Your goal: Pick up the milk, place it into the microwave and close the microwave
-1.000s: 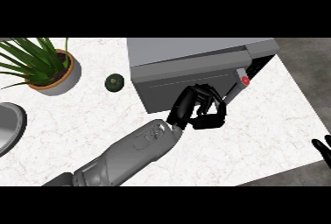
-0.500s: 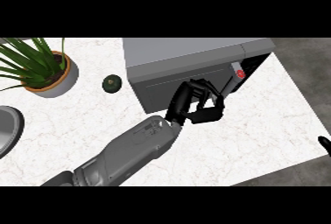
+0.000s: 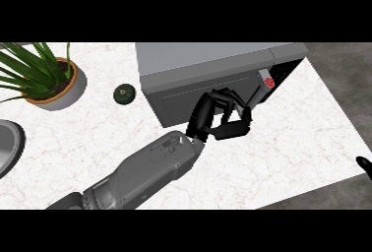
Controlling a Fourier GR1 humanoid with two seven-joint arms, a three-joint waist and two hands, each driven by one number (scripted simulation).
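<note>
Black left hand (image 3: pixel 222 117), fingers curled emptily, against microwave door (image 3: pixel 178 96); right hand (image 3: pixel 362 164) cut off, state unclear.

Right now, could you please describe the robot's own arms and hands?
The left forearm is a smooth, rounded grey shell with a faint outlined marking near the wrist, ending in a black left hand of slim segmented fingers. Of the right hand only a black tip shows at the view's right edge.

Potted plant (image 3: pixel 45 78) left of microwave (image 3: pixel 210 66), round fruit (image 3: pixel 125 93) between
</note>
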